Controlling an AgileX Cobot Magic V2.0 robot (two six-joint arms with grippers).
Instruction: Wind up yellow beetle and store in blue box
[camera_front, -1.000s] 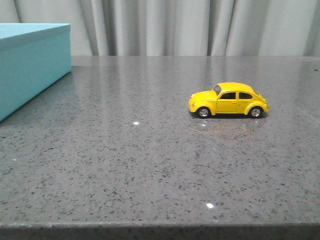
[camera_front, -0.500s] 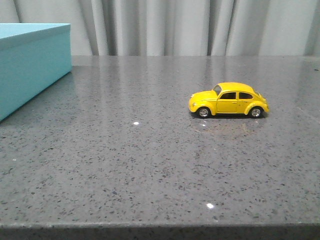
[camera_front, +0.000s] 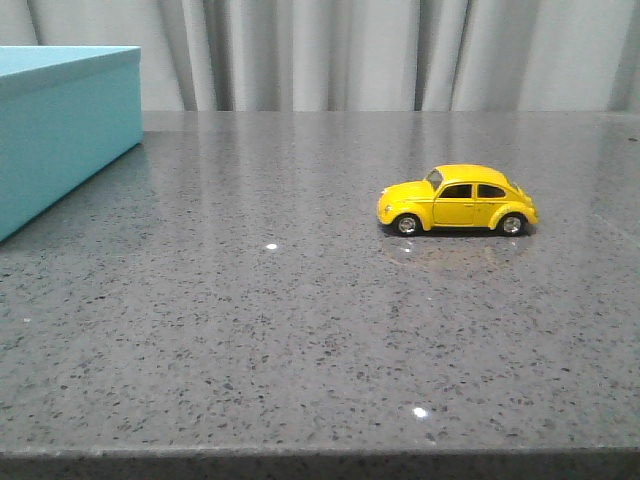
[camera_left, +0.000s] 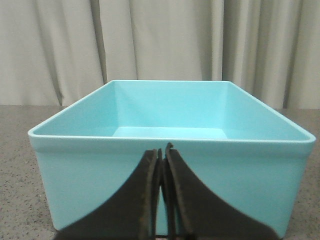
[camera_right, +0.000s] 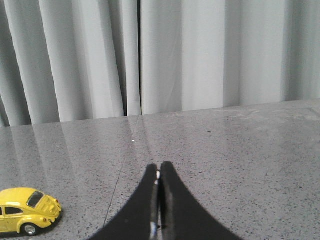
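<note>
The yellow beetle (camera_front: 457, 200) stands on its wheels on the grey table, right of the middle, nose to the left. It also shows in the right wrist view (camera_right: 27, 210). The blue box (camera_front: 60, 125) stands at the far left; in the left wrist view (camera_left: 170, 190) it is open on top and empty. My left gripper (camera_left: 161, 152) is shut and empty just in front of the box's near wall. My right gripper (camera_right: 159, 167) is shut and empty, off to one side of the car. Neither gripper shows in the front view.
A grey speckled table (camera_front: 300, 330) with its front edge near the bottom of the front view. Pale curtains (camera_front: 380, 55) hang behind the table's far edge.
</note>
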